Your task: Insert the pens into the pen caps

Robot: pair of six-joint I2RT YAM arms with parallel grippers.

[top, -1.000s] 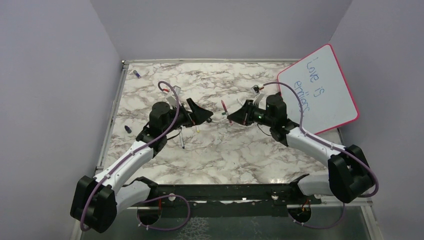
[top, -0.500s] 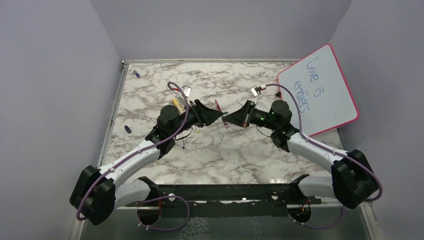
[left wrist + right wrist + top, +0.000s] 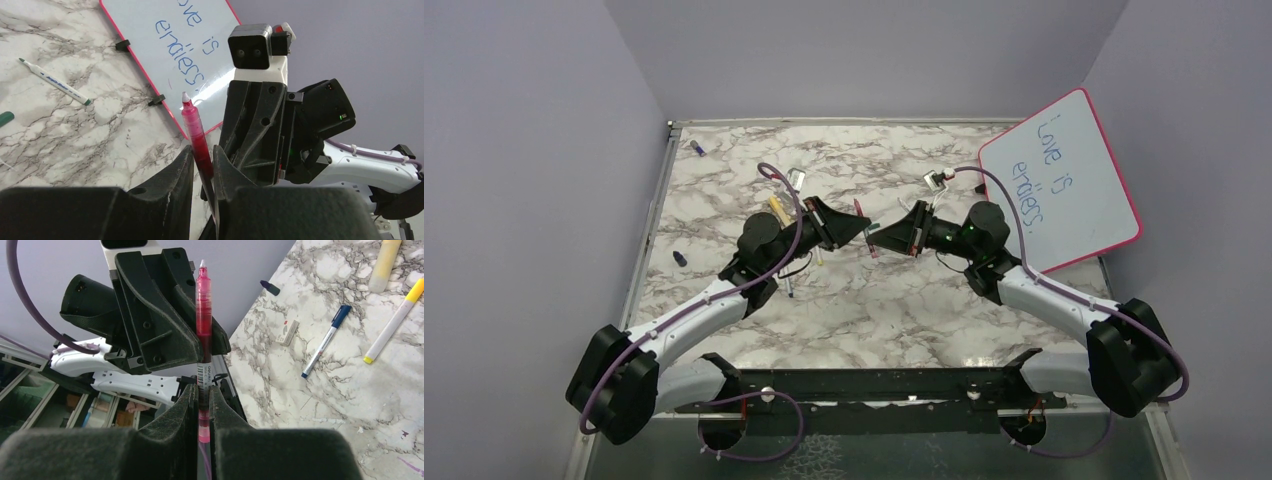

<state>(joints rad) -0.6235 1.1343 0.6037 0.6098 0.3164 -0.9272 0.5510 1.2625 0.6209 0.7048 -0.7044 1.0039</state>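
Uncapped red pen, midair

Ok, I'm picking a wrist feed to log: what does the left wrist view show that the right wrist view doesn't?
Only the left wrist view: the pink-framed whiteboard with blue writing, and a white pen with a green tip. Only the right wrist view: a white pen with blue ends, a white pen with a yellow end and a small dark blue cap. Both: the translucent red pen between the fingers of the left hand and right hand, over the marble tabletop.
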